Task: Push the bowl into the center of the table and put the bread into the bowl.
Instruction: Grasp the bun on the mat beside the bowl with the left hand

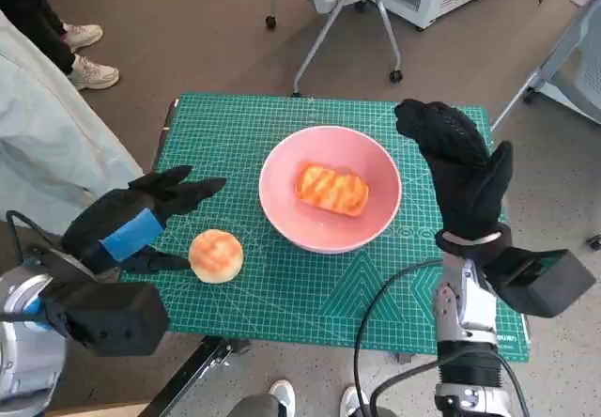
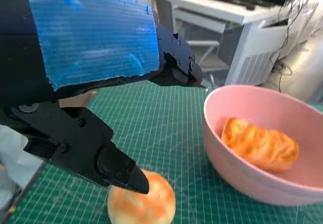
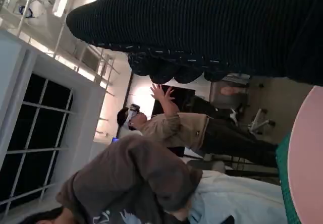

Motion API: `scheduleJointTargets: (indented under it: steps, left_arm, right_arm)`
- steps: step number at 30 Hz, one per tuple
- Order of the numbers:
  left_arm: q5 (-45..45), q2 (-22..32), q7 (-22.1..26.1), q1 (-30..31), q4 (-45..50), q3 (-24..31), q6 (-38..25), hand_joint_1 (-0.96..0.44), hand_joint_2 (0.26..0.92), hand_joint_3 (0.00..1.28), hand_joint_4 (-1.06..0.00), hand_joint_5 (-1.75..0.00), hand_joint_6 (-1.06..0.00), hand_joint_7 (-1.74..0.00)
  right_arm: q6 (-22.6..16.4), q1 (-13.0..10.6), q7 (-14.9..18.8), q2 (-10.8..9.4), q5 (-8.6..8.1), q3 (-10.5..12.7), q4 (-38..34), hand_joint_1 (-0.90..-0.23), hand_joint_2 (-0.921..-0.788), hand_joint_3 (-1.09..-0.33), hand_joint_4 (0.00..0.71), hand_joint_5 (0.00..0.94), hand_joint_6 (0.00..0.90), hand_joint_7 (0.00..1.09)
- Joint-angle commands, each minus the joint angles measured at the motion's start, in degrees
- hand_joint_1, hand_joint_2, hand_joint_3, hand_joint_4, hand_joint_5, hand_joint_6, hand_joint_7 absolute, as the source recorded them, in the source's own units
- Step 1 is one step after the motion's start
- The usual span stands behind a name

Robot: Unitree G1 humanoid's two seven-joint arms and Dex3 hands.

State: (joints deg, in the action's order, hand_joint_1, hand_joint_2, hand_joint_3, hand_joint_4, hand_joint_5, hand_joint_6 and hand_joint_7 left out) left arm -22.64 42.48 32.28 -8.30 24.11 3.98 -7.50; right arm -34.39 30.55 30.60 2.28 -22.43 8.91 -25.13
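Here the pink bowl [image 1: 330, 188] is seen near the middle of the green cutting mat [image 1: 282, 295], so the pushing part of the task can be judged as largely done. One oblong piece of bread [image 1: 332, 189] already lies inside the bowl, on its floor. A second, round bread roll [image 1: 216, 254] rests on the mat outside the bowl, on the left hand's side and apart from the rim.

The left hand [image 1: 131, 220] is held just beside the roll with nothing in it; its fingers are spread, and in the left wrist view one black fingertip [image 2: 132, 178] is seen directly over the roll (whether it touches cannot be told). The right hand [image 1: 458, 168] is raised beside the bowl's far rim, holding nothing; its fingers look loosely extended rather than curled, though the right wrist view shows little of them.

The step in hand is judged to be the grasp of the roll. It would be done well if the fingers were lowered around the roll's sides, not pressed on its top, since soft bread is likely to be squashed or rolled away. The roll should then be lifted clear of the rim and set down beside the piece already there, so the bowl is not knocked off centre.
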Motion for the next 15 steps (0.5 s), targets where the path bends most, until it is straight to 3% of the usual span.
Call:
scheduleJointTargets:
  steps: [1, 15]
  left_arm:
    - [0.7, -0.5, 0.7, 0.4, -0.7, -1.5, -0.6, 0.01, 0.702, 0.0, -0.23, 0.0, -0.39, 0.0]
    - [-1.5, -2.7, 0.1, 0.2, -6.3, -7.6, -2.3, 0.02, 0.714, 0.01, -0.21, 0.0, -0.37, 0.0]
  right_arm:
    - [1.1, -0.3, 0.5, 0.3, -0.29, 0.1, -0.6, -0.682, -0.921, -0.743, 0.241, 0.0, 0.092, 0.56]
    - [1.7, -0.9, 0.9, 0.9, -0.44, 0.4, 0.3, -0.685, -0.921, -0.74, 0.243, 0.001, 0.093, 0.56]
